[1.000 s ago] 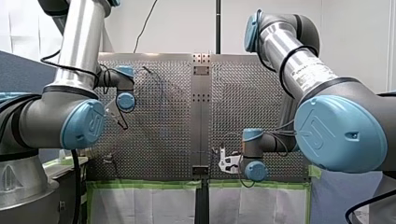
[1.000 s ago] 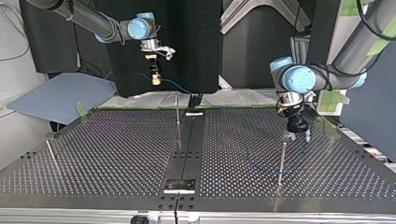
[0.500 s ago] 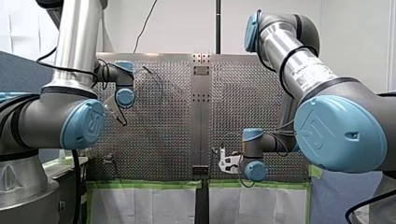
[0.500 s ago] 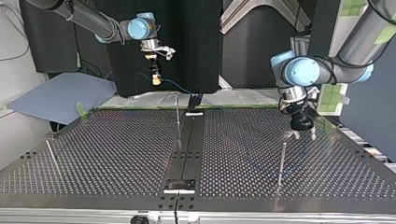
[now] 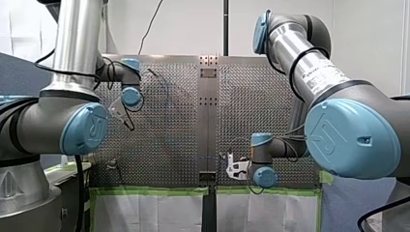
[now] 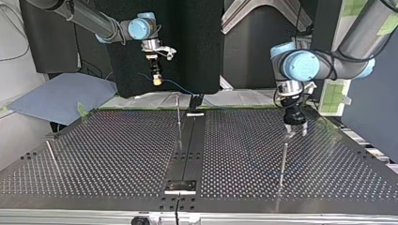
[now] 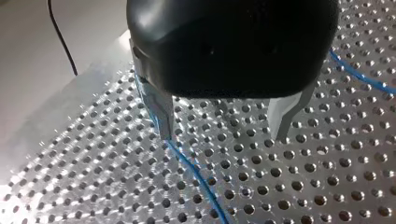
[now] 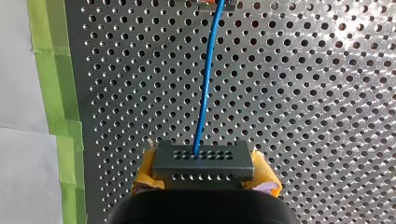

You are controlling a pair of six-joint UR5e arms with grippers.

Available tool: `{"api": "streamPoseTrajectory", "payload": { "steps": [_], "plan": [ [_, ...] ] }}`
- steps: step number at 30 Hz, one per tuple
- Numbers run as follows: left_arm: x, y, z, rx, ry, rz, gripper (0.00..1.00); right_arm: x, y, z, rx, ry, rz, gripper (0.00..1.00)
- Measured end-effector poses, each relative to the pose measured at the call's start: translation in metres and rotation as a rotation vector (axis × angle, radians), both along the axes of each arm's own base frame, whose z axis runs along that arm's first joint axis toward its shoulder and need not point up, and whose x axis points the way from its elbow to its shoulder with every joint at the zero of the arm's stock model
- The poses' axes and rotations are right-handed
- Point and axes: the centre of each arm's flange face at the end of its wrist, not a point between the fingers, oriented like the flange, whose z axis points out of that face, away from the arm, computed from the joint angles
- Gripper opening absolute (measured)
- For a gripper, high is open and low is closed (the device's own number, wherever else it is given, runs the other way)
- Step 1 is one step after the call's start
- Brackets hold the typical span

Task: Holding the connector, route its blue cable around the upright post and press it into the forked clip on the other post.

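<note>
Since the cable has to be steered from its end, my right gripper (image 8: 202, 179) is clamped on the connector (image 8: 201, 161). The yellow pads (image 8: 142, 176) pinch the dark block by its short sides, so the blue cable (image 8: 205, 84) leaves its face straight ahead of the jaws. From there it runs in a gentle curve over the perforated table (image 8: 327, 116) to a small fitting well ahead, a grip that keeps the lead-out unkinked.

My left gripper (image 7: 223, 131) hangs low over the table, its metal fingers (image 7: 161, 109) spread wide with nothing between them. A stretch of the cable lies on the plate beside one finger and passes on beneath the jaws, not in them. Held open there, it looks placed to guide or pin the slack.

In the top view a thin upright post (image 6: 282, 161) stands close by those jaws, nearer the camera, and another post (image 6: 178, 112) rises between the two grippers — which one carries the forked clip I cannot make out. The routing seems not yet begun. Green tape (image 8: 51, 70) edges the table beside the right jaws.
</note>
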Motion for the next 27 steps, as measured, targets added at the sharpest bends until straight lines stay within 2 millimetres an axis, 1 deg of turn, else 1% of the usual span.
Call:
{"api": "streamPoseTrajectory", "payload": {
  "steps": [6, 11, 23, 27],
  "plan": [
    [-0.020, 0.005, 0.013, 0.007, -0.007, 0.043, 1.00, 0.000, 0.000, 0.000, 0.000, 0.000, 0.000, 0.00],
    [-0.033, 0.005, 0.027, 0.015, -0.017, 0.042, 1.00, 0.000, 0.000, 0.000, 0.000, 0.000, 0.000, 0.00],
    [-0.063, -0.002, 0.069, 0.120, 0.001, 0.002, 1.00, 0.000, 0.000, 0.000, 0.001, -0.001, -0.001, 0.00],
    [-0.071, -0.005, 0.092, 0.164, -0.008, -0.020, 1.00, -0.001, -0.001, 0.000, 0.001, -0.002, -0.003, 0.00]
  ]
}}
